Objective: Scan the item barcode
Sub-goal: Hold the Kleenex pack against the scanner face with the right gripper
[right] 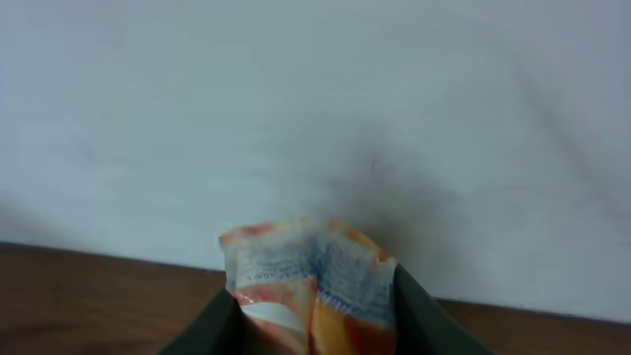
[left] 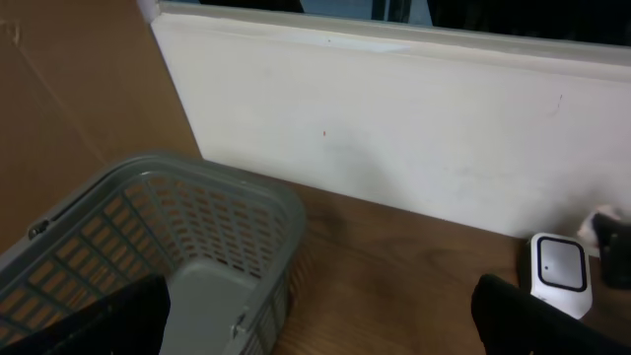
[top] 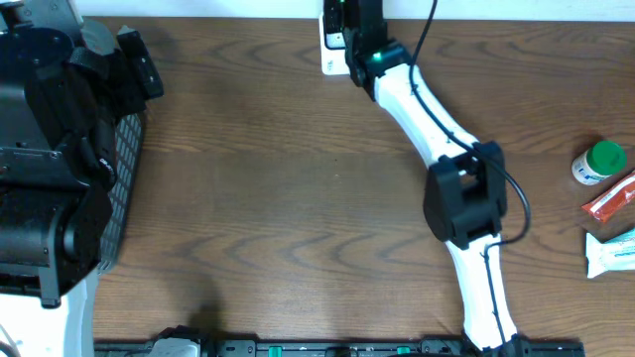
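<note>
Wooden table (top: 298,198), grey basket (left: 227,182) left, white scanner (left: 559,271) at back, bottle (top: 600,162), orange packet (top: 610,198), pouch (top: 610,250) right

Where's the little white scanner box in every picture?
Overhead: the white scanner is at the top edge, near the middle.
Left wrist: the scanner stands at the lower right, by the white wall.
Right wrist: not in it; only an orange packet in the right gripper.
Shared landmark: the brown wooden table, seen in all three views.

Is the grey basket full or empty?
Empty, as far as it shows. The left wrist view looks down into the grey basket, and only its bare floor and walls appear. Its near part is out of frame.
</note>
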